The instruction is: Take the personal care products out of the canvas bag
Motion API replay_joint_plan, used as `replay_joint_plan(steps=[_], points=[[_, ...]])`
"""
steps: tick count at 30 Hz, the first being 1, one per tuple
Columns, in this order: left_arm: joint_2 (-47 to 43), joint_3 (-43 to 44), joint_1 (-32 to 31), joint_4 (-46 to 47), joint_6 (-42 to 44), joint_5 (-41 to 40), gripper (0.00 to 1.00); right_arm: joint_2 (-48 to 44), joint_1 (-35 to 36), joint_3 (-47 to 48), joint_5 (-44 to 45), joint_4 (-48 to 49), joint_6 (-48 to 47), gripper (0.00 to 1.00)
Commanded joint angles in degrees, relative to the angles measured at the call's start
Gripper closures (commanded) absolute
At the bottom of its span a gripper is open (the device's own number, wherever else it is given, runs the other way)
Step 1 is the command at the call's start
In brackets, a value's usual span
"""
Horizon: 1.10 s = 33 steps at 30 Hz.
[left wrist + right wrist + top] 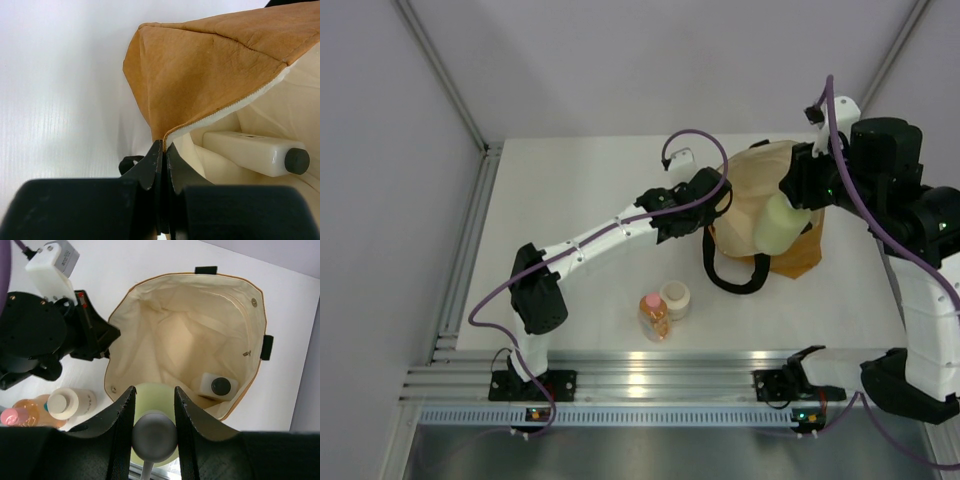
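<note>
The canvas bag [798,252] stands at the back right with its mouth open, and its cream lining [175,335] shows from above. My left gripper [717,196] is shut on the bag's near-left rim [164,145]. My right gripper [788,208] is shut on the pale green bottle [773,230] and holds it above the bag's mouth; the bottle sits between my fingers [154,399]. The white squarish bottle with dark cap [218,386] lies inside the bag [250,152]. The orange bottle with pink cap [654,317] and the cream round jar [675,298] stand on the table in front.
The bag's black loop handle [730,275] lies on the white table [580,200] just in front of the bag. Aluminium rails run along the front edge [640,385] and the left side [465,250]. Pale enclosure walls stand behind and to the sides.
</note>
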Motion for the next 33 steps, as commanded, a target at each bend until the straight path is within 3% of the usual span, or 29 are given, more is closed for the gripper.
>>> replay_joint_plan(steps=[1, 10, 25, 33], points=[[0.5, 2.3, 0.4, 0.3, 0.1, -2.2, 1.00, -3.2, 2.2, 3.7, -3.6, 4.9, -2.8, 1.00], [1.4, 3.6, 0.3, 0.4, 0.1, -2.3, 1.00, -4.8, 6.9, 2.0, -11.3, 5.5, -6.5, 1.00], [0.9, 3.4, 0.4, 0.4, 0.4, -2.2, 1.00, -15.8, 15.2, -24.7, -8.0, 21.1, -7.2, 1.00], [1.0, 3.9, 0.5, 0.3, 0.6, -2.2, 1.00, -18.9, 20.9, -33.7, -5.3, 28.3, -6.1, 1.00]])
